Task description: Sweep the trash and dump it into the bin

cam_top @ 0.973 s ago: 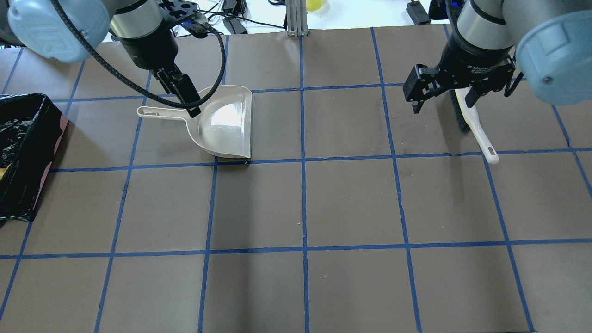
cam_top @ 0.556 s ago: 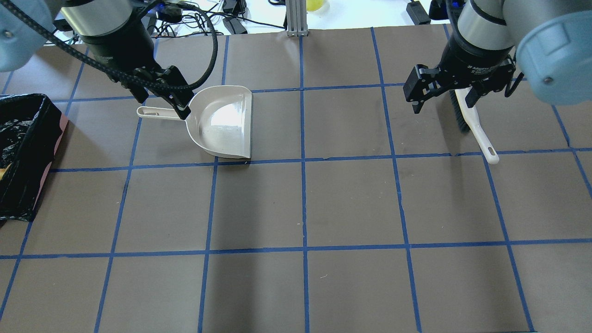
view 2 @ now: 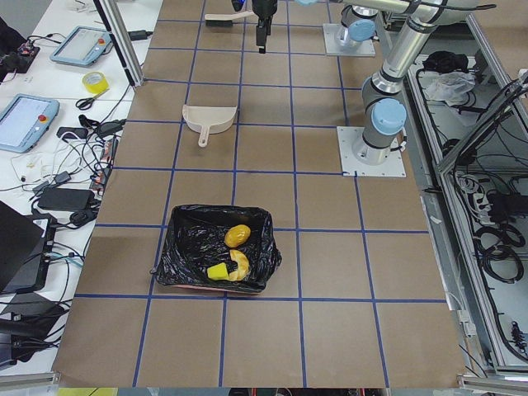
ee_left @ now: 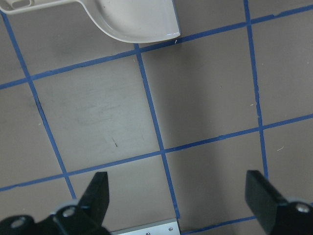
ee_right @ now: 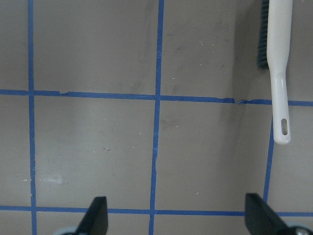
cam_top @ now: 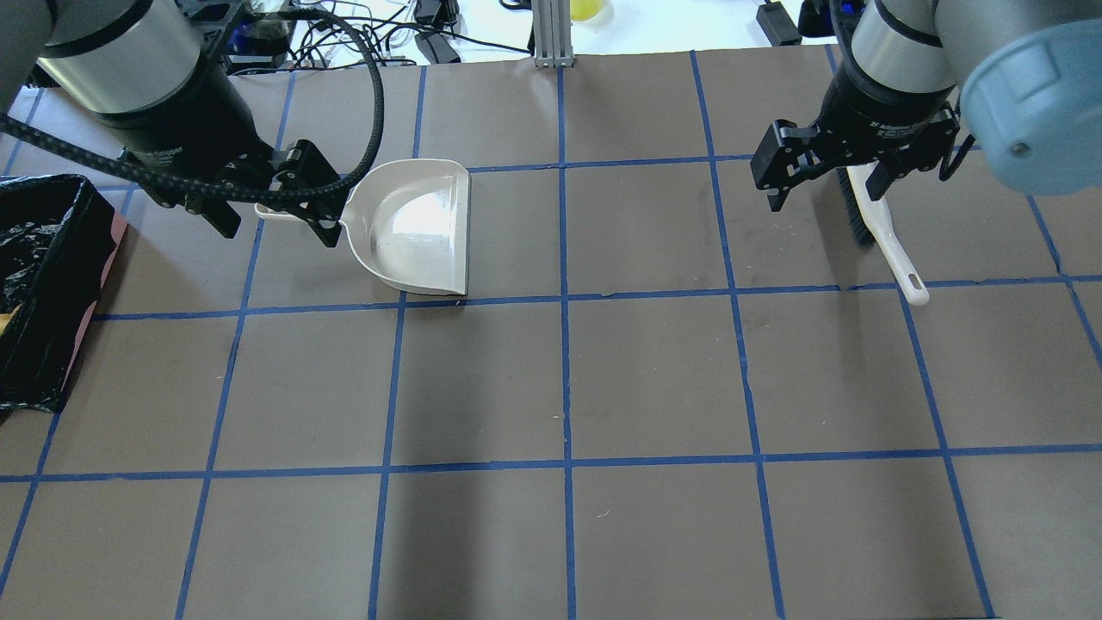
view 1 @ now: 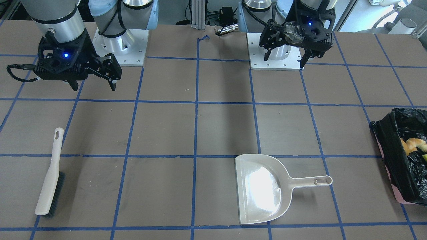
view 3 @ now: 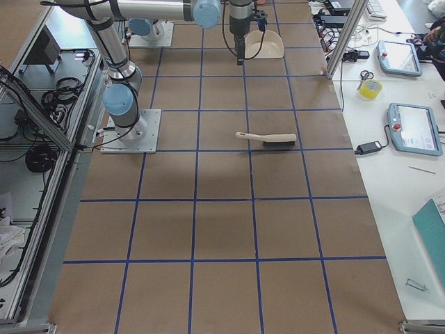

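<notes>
Front-facing view: left gripper (view 1: 284,62) hangs above the table (view 1: 217,126) near its base, fingers spread wide, nothing in them. Right gripper (view 1: 93,87) likewise – wide open and empty. The beige dustpan (view 1: 263,186) lies flat, handle pointing toward the bin (view 1: 388,156) at the view's right edge. Some of the trash (view 1: 413,144) shows inside, on the black liner. The brush (view 1: 50,176) lies flat on the right arm's side, well apart from the dustpan. Overhead view: the left gripper sits over the dustpan's handle, jaws open and not closed on it; the right gripper sits over the bristle end of the brush, also open. The bin is cut by the left edge. Left side view: all three pieces are in the bin – amber lump (view 2: 238,236), pale crescent (view 2: 242,266) and yellow wedge (view 2: 218,271), the last two touching. Right side view: brush alone mid-table, dustpan far off beyond the near arm. Left wrist view: two fingertips far apart at the bottom, bare table between them, dustpan's edge at the top. Right wrist view: fingertips equally wide, brush handle at upper right.
</notes>
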### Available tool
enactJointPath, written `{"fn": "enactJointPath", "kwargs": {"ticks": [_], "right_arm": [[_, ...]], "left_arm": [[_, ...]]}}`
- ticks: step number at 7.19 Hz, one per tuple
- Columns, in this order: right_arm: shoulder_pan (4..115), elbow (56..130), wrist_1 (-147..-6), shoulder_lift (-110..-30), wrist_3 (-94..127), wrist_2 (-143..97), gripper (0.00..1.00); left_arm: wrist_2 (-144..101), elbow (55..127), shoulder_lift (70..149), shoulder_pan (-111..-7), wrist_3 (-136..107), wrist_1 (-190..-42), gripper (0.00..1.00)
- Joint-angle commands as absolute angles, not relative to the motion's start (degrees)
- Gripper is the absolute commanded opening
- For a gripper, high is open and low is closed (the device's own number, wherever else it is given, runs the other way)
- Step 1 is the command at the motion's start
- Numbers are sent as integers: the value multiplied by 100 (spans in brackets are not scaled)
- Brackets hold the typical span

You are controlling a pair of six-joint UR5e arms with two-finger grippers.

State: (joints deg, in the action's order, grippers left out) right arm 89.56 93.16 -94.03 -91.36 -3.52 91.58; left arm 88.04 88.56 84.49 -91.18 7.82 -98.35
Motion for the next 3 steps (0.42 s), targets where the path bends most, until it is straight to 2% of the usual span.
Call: {"fn": "enactJointPath", "kwargs": {"ticks": [1,3], "right_arm": [[8956,9316,-9387,-9132,-360,9158,100],[8956,9316,-9387,-9132,-360,9158,100]], "left_arm": [[8920,9008,8324,-9062,625,-9800,100],[8938,9017,8332,-9053,615,-9556,100]]}}
